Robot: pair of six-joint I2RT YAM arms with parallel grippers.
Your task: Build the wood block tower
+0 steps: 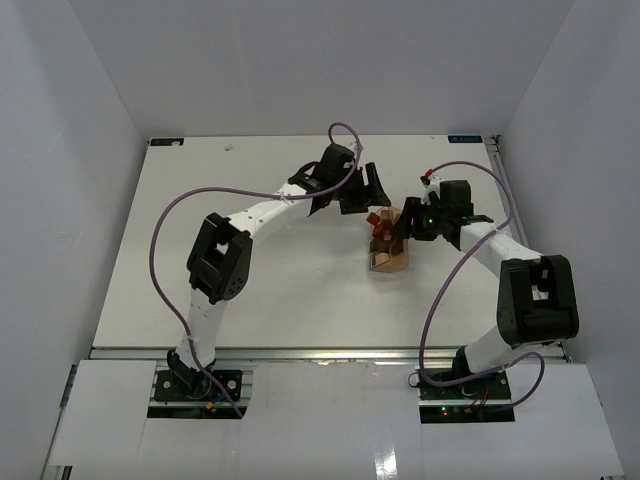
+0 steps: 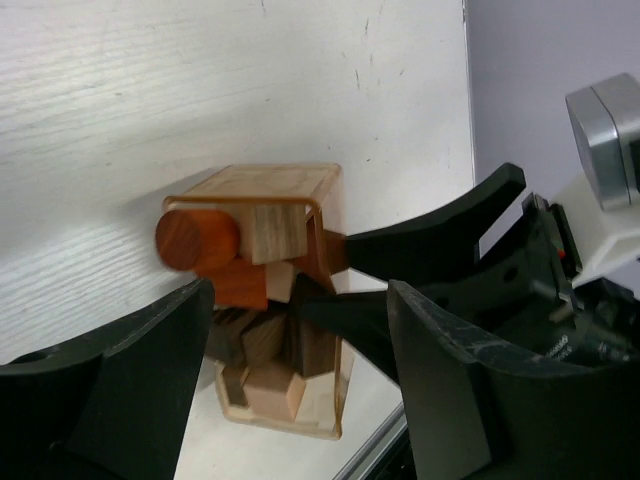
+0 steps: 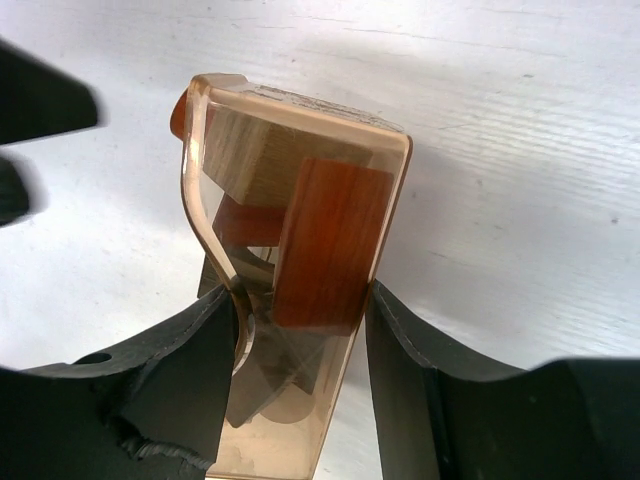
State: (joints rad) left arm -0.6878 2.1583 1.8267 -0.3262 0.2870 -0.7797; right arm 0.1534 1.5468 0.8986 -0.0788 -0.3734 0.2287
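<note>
Top: blocks [image 1: 380,230] packed in clear case [image 1: 392,262], right of surface [image 1: 250,300] centre. Left jaws apart just beside; right jaws clamped on case. Left wrist: red cylinder [image 2: 196,240] poking out. Right wrist: 2 fingers [image 3: 170,380] pressing case sides.

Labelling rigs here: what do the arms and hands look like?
The left arm and right arm are white with black joint housings, each trailing a looping purple cable. The left hand and right hand are black, with two broad tapering fingers.
</note>
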